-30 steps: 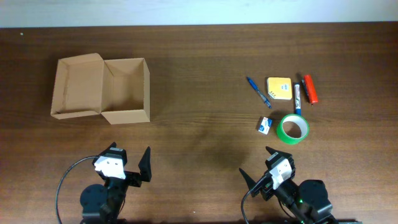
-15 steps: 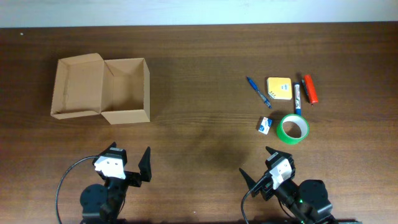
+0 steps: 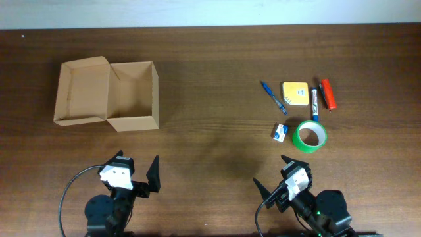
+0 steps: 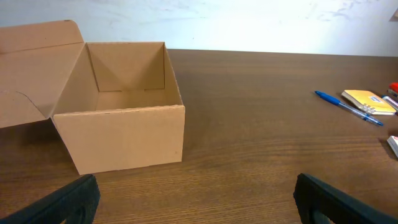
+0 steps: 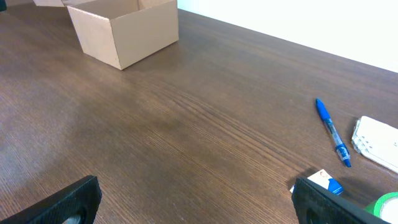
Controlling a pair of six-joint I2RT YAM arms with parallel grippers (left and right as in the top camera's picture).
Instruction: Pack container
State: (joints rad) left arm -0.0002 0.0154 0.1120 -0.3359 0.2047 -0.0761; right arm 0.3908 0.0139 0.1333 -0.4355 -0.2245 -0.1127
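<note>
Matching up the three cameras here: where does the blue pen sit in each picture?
Overhead: slim blue plastic pen right of centre, just left of the square yellow notepad.
Left wrist: pen at the right, mid-height.
Right wrist: pen on the right, mid-height.
Shared landmark: open tan cardboard box, left in all views.

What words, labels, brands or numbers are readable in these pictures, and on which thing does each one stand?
No text can be read in any view.
The box: plain cardboard, no print shows.
The blue-white pack: print too small to read.
The marker: label too small to read.
The yellow pad: marks near one edge, too blurred to read.
</note>
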